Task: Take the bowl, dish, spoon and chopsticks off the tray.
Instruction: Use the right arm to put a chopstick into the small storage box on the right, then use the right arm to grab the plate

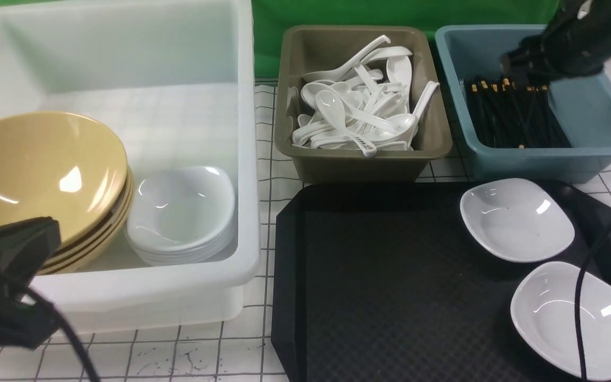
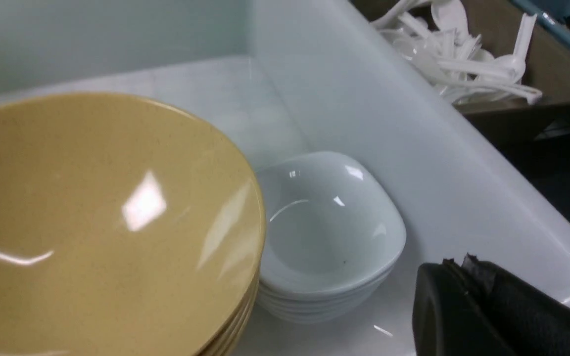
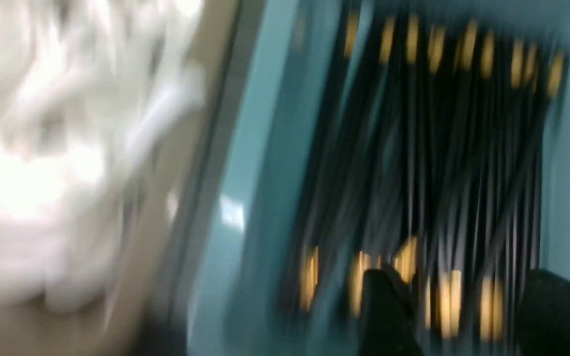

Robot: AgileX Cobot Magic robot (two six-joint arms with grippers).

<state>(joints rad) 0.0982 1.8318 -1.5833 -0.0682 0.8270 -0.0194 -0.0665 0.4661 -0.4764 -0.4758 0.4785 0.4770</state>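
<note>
The right gripper (image 1: pixel 520 69) hung over the far end of the blue tub (image 1: pixel 592 106), just above the gold-banded ends of the chopsticks (image 1: pixel 512 114). In the blurred right wrist view its jaws stood apart with only the pile showing through the gap, so it looked open and empty, most likely placed there to pick up sticks. The sticks lay side by side along the tub's left wall, running from far end to near end, a sorted bundle rather than a heap. The left gripper (image 2: pixel 458 287) was closed on nothing, idling at the near left corner of the white tub (image 1: pixel 247 159), beside the bowl (image 1: pixel 40 170) that sat tilted on top of a yellow stack there. A pile of white dishes (image 1: pixel 181 212) rested against that stack, toward the tub's near right corner. The spoon (image 1: pixel 363 143) with dark marks on its handle lay at the near edge of the olive tub (image 1: pixel 284 106), on top of the plain ones. On the tray (image 1: pixel 390 276) only two things were left: a far dish (image 1: pixel 516 218) and a near dish (image 1: pixel 576 318), both along its right edge, close together and not yet cleared. They seemed the remaining work, probably bound for the white pile.
</note>
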